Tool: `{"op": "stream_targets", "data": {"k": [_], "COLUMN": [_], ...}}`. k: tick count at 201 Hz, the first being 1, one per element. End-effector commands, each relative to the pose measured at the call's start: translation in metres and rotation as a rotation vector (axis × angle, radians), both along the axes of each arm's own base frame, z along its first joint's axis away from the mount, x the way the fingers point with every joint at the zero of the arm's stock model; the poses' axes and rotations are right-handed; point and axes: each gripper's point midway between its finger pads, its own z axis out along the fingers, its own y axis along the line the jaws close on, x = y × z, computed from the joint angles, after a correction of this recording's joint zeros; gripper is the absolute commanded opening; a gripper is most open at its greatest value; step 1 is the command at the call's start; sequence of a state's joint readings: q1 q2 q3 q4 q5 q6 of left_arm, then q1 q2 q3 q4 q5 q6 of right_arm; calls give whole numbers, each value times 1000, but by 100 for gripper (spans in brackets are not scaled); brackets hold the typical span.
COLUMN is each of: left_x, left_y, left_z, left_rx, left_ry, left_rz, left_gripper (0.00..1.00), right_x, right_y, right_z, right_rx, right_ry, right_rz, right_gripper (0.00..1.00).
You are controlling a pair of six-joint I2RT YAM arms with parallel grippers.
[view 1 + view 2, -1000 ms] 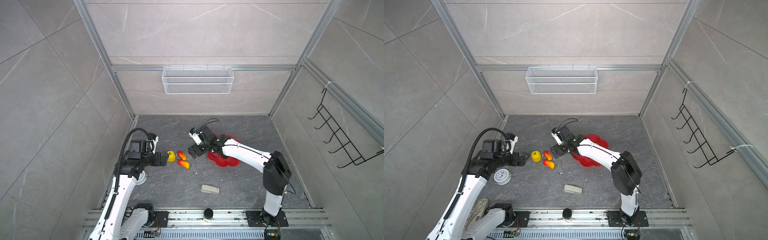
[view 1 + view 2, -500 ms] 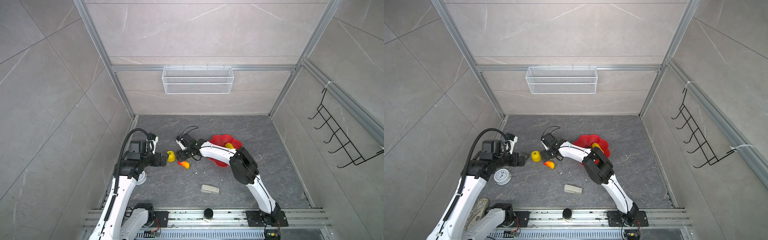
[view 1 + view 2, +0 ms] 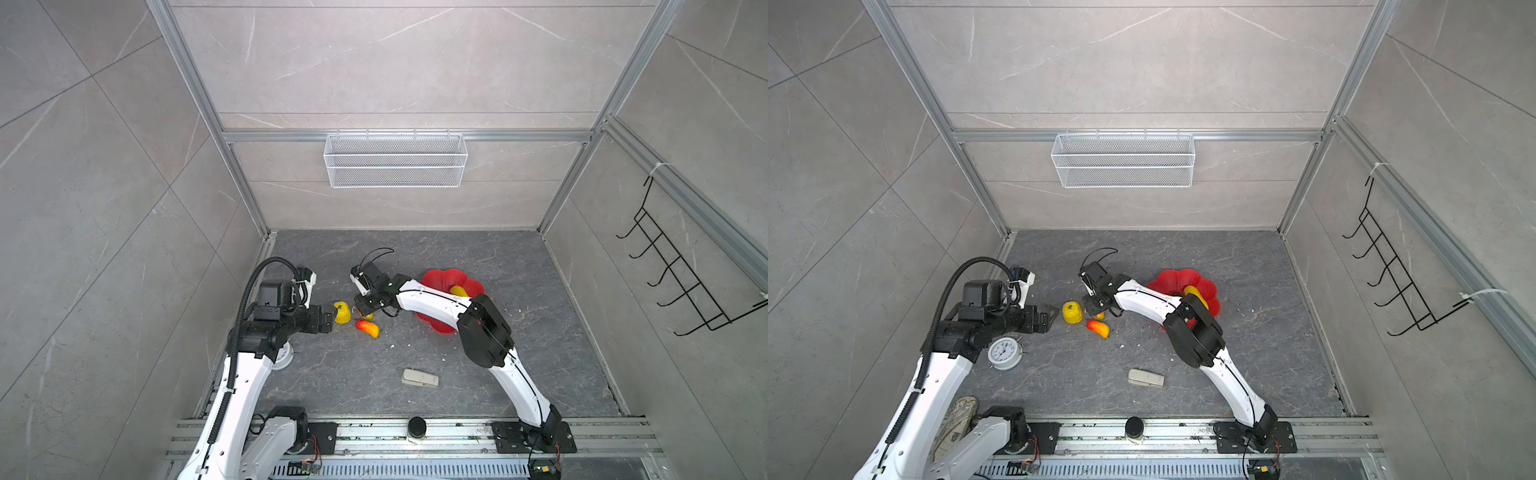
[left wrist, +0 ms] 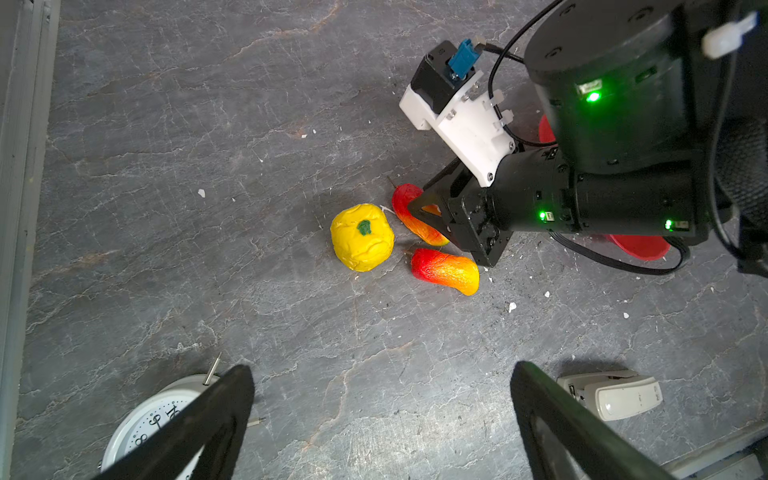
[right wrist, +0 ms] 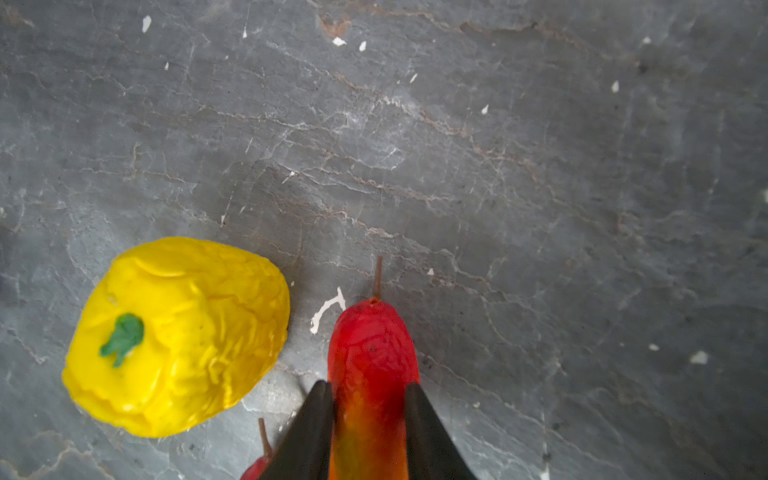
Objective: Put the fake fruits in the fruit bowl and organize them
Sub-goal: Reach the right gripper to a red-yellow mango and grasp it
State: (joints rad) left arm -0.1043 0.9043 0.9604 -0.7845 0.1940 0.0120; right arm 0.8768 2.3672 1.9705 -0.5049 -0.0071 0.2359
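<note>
Mango (image 5: pixel 370 357) flat on floor (image 5: pixel 540 166), clamped mid-body between right gripper (image 5: pixel 368 388) jaws.
Probably light, stiff, glossy plastic; tapered, so apt to slip; best gripped across thick middle. Yellow fruit (image 5: pixel 178 336) just beside; bowl (image 3: pixel 440 276) well apart; left gripper (image 4: pixel 378 374) jaws wide.

Yellow fruit (image 4: pixel 362 237) glossy wrinkled plastic; floor (image 4: pixel 187 270) matt veined stone; basket (image 3: pixel 395 166) wire mesh.

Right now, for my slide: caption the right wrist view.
Right end effector grips a mango beside a yellow fruit.
</note>
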Motion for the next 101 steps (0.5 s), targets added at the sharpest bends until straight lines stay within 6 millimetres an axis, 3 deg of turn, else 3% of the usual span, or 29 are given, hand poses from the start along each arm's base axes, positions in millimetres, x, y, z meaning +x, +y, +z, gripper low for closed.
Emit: {"op": "stream_targets", "data": {"k": [1,49,84,101], "left_x": [-1,-1,-2,-2], "left_y": [-1,-1,-1,-1], "left_z": [4,4,4,4], "left_rx": [2,1,0,1], "left_ry": [-18,-20,-23,-23], "left_rz": [-16,-17,-18,-17], "left_gripper": [100,100,100,100], "right_x": [2,4,1,0], "right_y": [-3,-3,-2,-3], "right_z": [8,21,9,5], "right_rx": [-22,-8,-17,-21], "right_ry": [-13,-28,0,6], "right_rz": [4,15,21,19], "right_gripper": [28,27,43,46]}}
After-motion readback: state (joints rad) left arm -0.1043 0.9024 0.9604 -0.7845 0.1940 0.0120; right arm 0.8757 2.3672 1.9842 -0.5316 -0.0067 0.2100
